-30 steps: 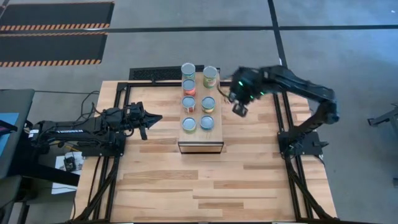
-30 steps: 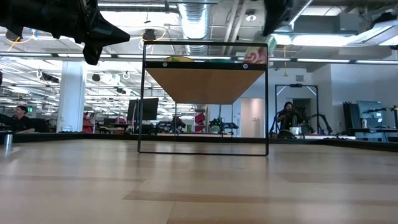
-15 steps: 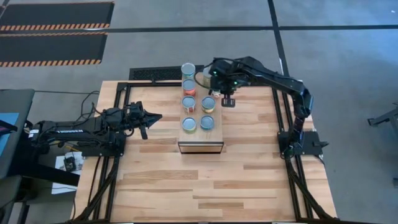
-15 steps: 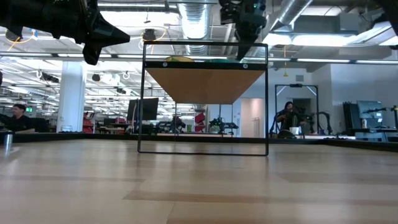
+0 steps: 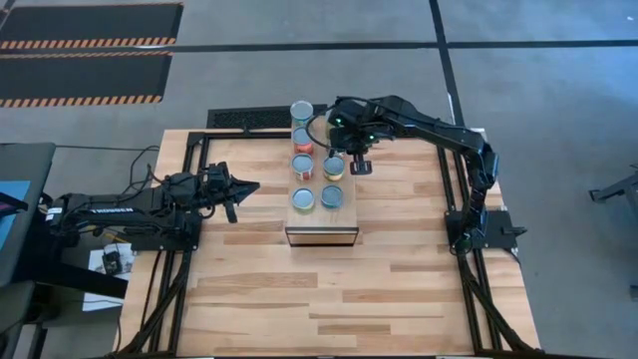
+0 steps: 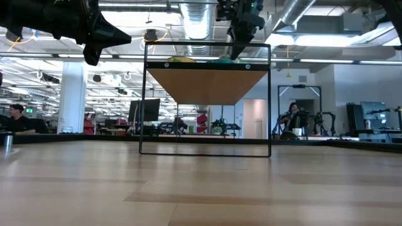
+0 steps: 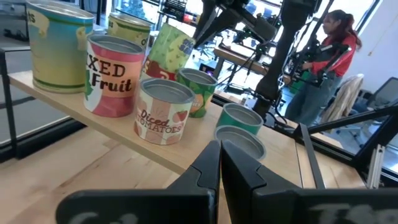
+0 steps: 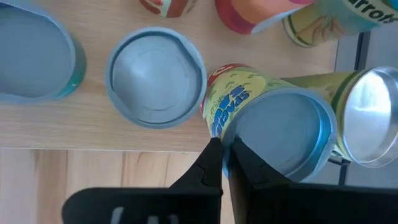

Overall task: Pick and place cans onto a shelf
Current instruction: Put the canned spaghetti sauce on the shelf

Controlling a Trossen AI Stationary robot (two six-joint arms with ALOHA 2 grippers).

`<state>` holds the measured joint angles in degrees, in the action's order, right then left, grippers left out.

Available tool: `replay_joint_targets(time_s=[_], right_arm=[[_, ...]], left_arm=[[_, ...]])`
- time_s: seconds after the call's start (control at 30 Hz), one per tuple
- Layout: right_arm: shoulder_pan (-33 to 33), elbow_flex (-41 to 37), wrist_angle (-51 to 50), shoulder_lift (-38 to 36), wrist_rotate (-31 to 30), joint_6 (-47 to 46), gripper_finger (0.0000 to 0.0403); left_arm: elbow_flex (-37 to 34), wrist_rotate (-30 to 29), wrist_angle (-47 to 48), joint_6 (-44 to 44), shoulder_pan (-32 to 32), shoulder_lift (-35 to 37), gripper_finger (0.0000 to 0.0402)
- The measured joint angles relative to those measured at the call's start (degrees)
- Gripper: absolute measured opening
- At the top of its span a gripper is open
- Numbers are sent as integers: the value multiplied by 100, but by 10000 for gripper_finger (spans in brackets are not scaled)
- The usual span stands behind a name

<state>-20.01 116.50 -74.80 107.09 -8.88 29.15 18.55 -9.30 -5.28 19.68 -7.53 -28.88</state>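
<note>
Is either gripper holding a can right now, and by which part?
Yes. The right gripper holds the tilted yellow-green can by its rim above the shelf; the left gripper waits shut beside it.

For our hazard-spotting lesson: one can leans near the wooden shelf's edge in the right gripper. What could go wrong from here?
1. The tilted yellow-green labelled metal can leans at the edge of the light-wood shelf; the right gripper, close beside it, might nudge it off.
2. A toppling can may strike the upright silver-topped can next to it.
</note>
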Motion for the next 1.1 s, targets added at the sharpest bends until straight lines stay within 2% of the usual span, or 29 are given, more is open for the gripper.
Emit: replay_joint_targets(time_s=[0.37,0.67,1.1], right_arm=[[59,1,158,99,-7,94,23],[48,1,180,105,-11,97,49],[48,-2,234,105,-11,133,51]], left_arm=[[0,-8,0,4,0,0,0],[0,-9,2,7,0,0,0],[0,-8,0,37,0,2,0]])
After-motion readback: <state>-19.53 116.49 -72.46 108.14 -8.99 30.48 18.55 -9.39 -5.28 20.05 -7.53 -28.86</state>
